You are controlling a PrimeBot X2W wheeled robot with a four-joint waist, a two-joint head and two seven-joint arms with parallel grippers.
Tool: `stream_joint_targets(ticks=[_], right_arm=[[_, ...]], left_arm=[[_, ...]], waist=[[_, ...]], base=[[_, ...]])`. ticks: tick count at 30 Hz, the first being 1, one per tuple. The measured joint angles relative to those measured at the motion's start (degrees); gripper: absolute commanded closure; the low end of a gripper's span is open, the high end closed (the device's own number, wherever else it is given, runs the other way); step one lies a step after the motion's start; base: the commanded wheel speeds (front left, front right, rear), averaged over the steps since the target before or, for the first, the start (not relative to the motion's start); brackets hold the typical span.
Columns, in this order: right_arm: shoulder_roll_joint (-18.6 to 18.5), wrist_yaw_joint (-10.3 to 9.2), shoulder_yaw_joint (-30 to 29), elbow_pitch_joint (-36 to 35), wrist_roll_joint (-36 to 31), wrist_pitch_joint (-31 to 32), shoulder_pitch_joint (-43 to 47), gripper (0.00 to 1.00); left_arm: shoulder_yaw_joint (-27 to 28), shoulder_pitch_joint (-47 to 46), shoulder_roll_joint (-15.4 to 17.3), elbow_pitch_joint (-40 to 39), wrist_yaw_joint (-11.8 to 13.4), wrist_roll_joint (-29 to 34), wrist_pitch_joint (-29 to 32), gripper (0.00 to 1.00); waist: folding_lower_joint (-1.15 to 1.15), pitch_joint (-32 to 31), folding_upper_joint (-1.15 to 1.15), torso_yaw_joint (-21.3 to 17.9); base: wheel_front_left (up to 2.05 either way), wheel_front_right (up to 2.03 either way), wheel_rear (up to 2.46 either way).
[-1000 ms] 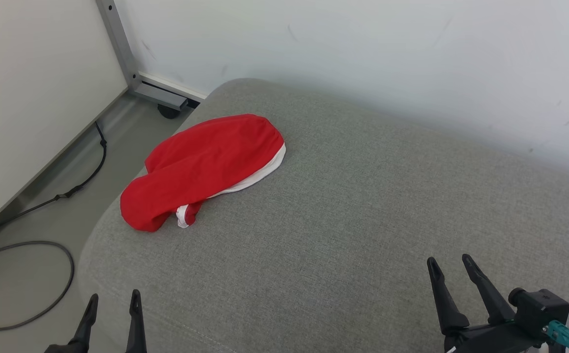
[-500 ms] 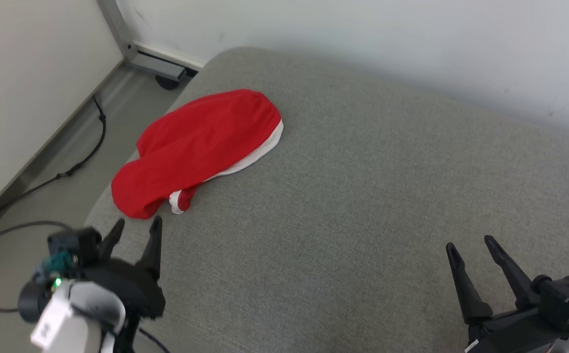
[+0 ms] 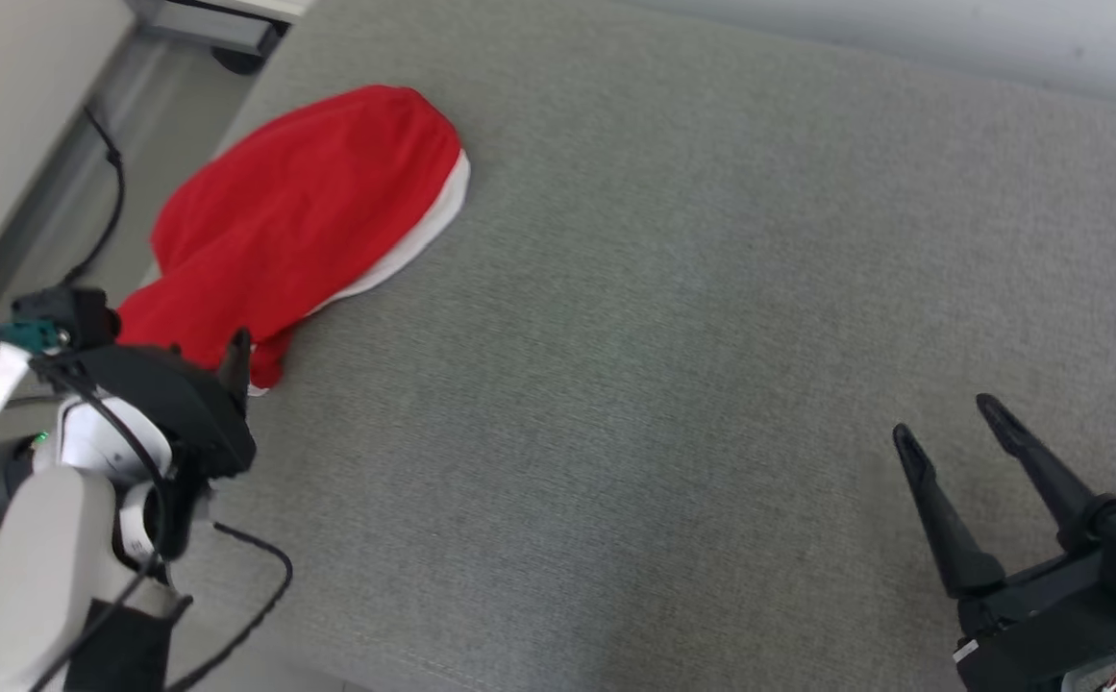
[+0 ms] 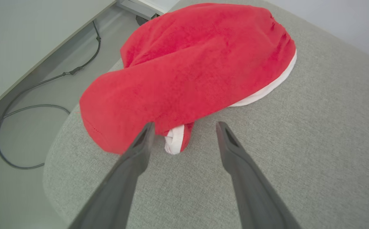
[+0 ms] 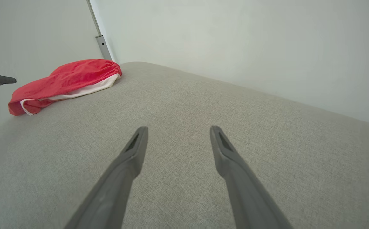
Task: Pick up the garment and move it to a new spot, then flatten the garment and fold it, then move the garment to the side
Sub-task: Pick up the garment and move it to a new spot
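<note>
Risk first: the left gripper point(image 4: 185, 126) stands with jaws spread wide and nothing in them, its tips bracketing the near end of the garment point(image 3: 298, 207); whether the left tip touches the cloth cannot be told from the wrist view; a shallow close here would likely catch only the rolled white hem or the top layer, and the rest would sag or slip free in the lift. The garment lies at 10 o'clock in the head view, hard against the left edge of the cushion point(image 3: 663, 336), with some of it seeming to lap over the rounded side; a sideways drag toward 9 o'clock could tip it onto the floor point(image 4: 28, 136), where a cable point(image 4: 28, 105) lies. A deep plunge could pinch the cushion's own cloth along with the garment. The right gripper point(image 3: 945, 416), at 4 o'clock, is likewise spread and empty over bare cushion, well apart from the garment, so it offers no support if the pick fails. Condition of the garment: red, soft, knit-like cloth with a white band along its right edge; gathered stitching at the far end; bunched into a rounded mound, doubled over itself, not flat; no fold made yet.
</note>
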Motion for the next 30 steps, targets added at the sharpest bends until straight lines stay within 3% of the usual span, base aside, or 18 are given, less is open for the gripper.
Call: stream_joint_targets(ticks=[4,14,25,26,27,28,30], right_arm=[[-1.4,0.15,-1.0,-2.2,-0.1,1.2,-0.4,0.0],[-3.0,0.14,-3.3,-4.7,-0.1,3.2,-1.6,0.0],[-3.0,0.08,-2.8,-6.6,-0.1,4.7,-2.4,0.0],[-3.0,0.07,-2.9,-6.6,-0.1,4.8,-2.4,0.0],[-3.0,0.03,-3.2,-6.7,-0.1,4.9,-2.3,0.0],[-3.0,-0.33,-3.4,-6.8,-0.1,5.1,-2.2,0.0],[-3.0,-0.45,-4.1,-7.2,-0.1,5.2,-1.6,0.0]], left_arm=[[1.1,-3.3,0.3,2.1,1.7,0.1,1.2,0.0],[2.4,-10.0,0.5,8.8,3.1,0.8,2.5,0.0],[4.1,-10.2,3.9,14.6,4.3,4.2,0.5,0.0],[4.3,-10.2,4.1,14.9,4.3,4.3,0.3,0.24],[4.3,-10.3,4.1,15.1,4.3,4.4,0.1,0.85],[4.3,-10.3,4.1,15.3,4.4,4.6,-0.4,1.0],[4.1,-10.8,3.8,15.8,4.4,4.9,-0.7,1.0]], waist=[[0.0,3.0,0.0,-2.0],[0.0,9.5,0.01,-5.8],[-0.02,11.2,0.0,-9.7],[-0.01,11.2,0.0,-10.0],[-0.02,11.2,0.0,-10.3],[-0.02,11.3,0.0,-10.5],[-0.02,11.3,-0.01,-10.8]], base=[[0.0,0.0,0.0],[0.0,0.0,0.0],[0.0,0.0,0.0],[0.0,0.0,0.0],[0.0,0.0,0.0],[0.0,0.0,0.0],[0.0,0.0,0.0]])
